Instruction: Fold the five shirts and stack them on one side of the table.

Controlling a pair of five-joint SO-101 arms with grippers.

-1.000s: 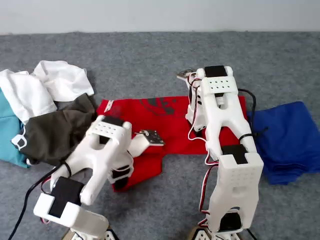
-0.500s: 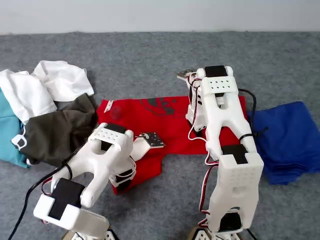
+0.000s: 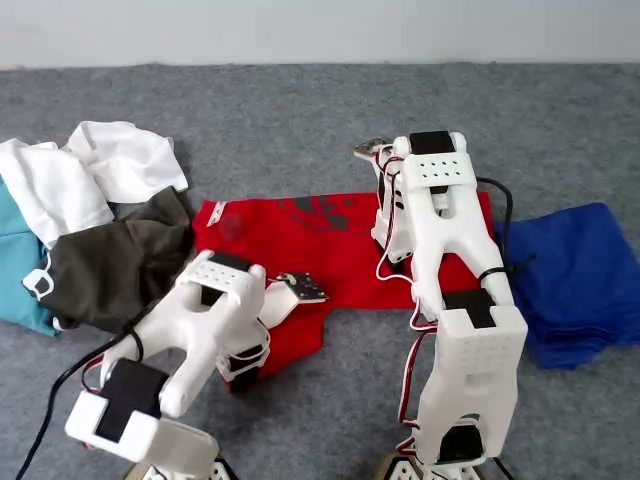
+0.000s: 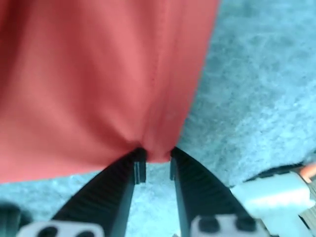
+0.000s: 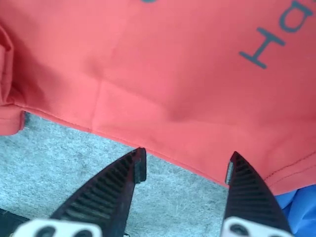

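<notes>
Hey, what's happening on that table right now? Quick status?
Left pincer shut on red shirt edge. Right pincer open above it. Blue shirt folded, set aside. Dark shirt close beside red one.

White arms [image 3: 452, 235], blk servos [image 3: 431, 142], ribbed blk jaws, red/blk cables [image 3: 404, 385]

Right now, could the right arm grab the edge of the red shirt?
Probably yes: the right gripper is open right at the hem of the red shirt, with nothing between them.

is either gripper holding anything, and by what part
The left gripper pinches the red shirt by a bunched bit of its edge; the right gripper is open, holding nothing.
</notes>
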